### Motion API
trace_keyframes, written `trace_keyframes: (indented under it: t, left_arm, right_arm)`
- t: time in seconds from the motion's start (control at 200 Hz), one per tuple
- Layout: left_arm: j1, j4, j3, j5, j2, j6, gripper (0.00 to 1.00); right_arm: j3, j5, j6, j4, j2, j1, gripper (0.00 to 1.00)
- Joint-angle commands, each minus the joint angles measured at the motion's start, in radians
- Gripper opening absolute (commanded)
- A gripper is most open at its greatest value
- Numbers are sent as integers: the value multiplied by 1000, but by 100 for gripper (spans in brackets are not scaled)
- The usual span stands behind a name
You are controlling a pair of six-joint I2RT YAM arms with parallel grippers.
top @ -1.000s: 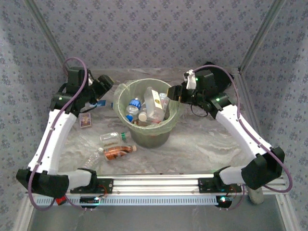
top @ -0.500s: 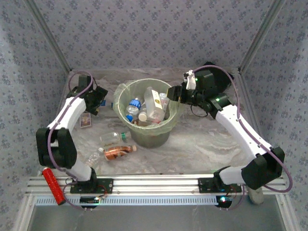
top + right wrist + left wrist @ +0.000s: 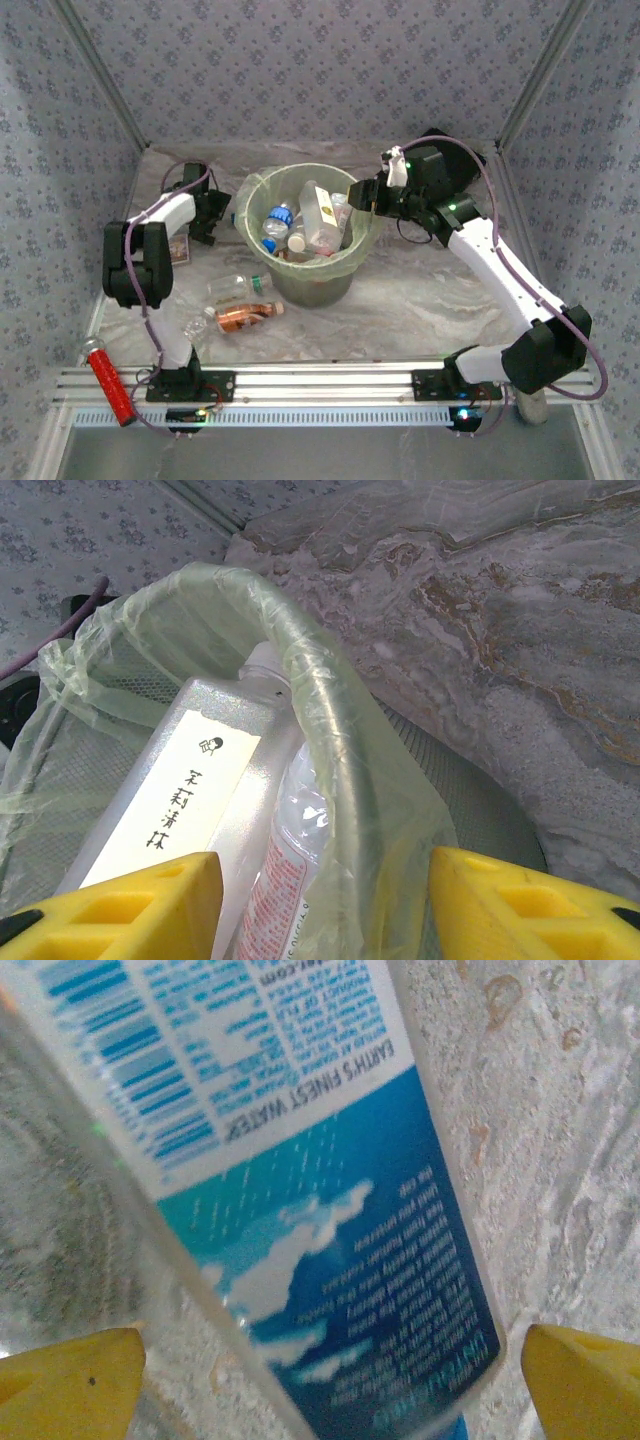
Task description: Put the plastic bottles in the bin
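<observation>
The pale-green bin (image 3: 352, 262) stands mid-table with several plastic bottles inside, among them a tall white-labelled one (image 3: 180, 800) and a red-printed one (image 3: 285, 880). My right gripper (image 3: 362, 194) (image 3: 325, 905) is open, and its yellow fingers (image 3: 110, 910) straddle the bin's lined rim (image 3: 320, 710). My left gripper (image 3: 210, 216) (image 3: 325, 1385) is open low at the bin's left. A blue-labelled clear bottle (image 3: 330, 1250) lies on the table between its fingertips (image 3: 70, 1380). Three more bottles lie in front: a clear one (image 3: 232, 287), an orange one (image 3: 246, 316), and a small clear one (image 3: 192, 325).
A flat brown box (image 3: 178, 250) lies left of the bin beside my left arm. A red cylinder (image 3: 105, 380) rests at the near left edge by the rail. Patterned walls close in the table on three sides.
My left arm has folded back, and its gripper has dropped from beside the bin's rim to the table, over the blue-labelled bottle. The right arm has not moved.
</observation>
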Motion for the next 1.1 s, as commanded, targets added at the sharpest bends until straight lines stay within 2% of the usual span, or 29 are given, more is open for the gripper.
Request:
trace_keyframes:
  t: [0.0,0.245,0.44,0.55,0.86,1.094]
  left_arm:
    - [9,25,40,-23,41,-24,97]
    - [14,23,67,-19,101,-13,93]
    - [16,18,61,-19,97,-7,80]
    - [15,7,62,-20,82,0,76]
    - [16,-20,51,-28,-2,30,62]
    - [10,-56,23,-34,-148,98,59]
  right_arm:
    - [10,-1,-20,-24,-11,-5,58]
    - [2,-2,-20,-24,-10,-13,58]
    - [4,-4,-19,-25,-10,-16,58]
    - [2,-4,-14,-22,-10,-16,57]
    - [0,8,-8,-26,-19,-16,57]
    - [3,-4,1,-17,-32,-15,57]
